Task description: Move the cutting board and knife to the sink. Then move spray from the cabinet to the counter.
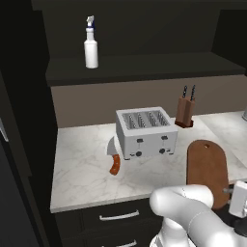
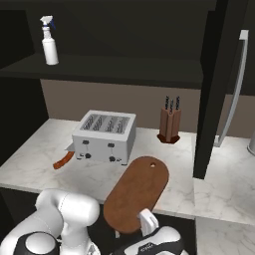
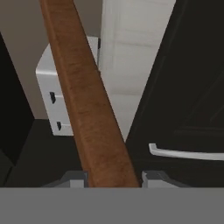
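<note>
The reddish-brown cutting board (image 1: 206, 166) (image 2: 138, 189) is held up off the marble counter (image 1: 82, 173) (image 2: 30, 169), and its near end juts past the front edge. My gripper (image 1: 235, 197) (image 2: 145, 225) (image 3: 113, 179) is shut on that near end. In the hand view the board's edge (image 3: 87, 105) runs up between the two fingertips (image 3: 74, 178). The knife (image 1: 114, 161) (image 2: 63, 161) lies left of the toaster, orange handle toward me. The white spray (image 1: 90, 46) (image 2: 49, 42) stands on the dark cabinet shelf (image 1: 144, 67) (image 2: 124, 67). The sink is out of view.
A silver toaster (image 1: 144, 131) (image 2: 104, 135) (image 3: 48, 87) sits mid-counter behind the board. A wooden knife block (image 1: 185, 110) (image 2: 170, 123) stands at the back wall. Dark drawers with silver handles (image 1: 120, 214) (image 3: 183, 153) front the counter. A tall black panel (image 2: 219, 84) rises at the right.
</note>
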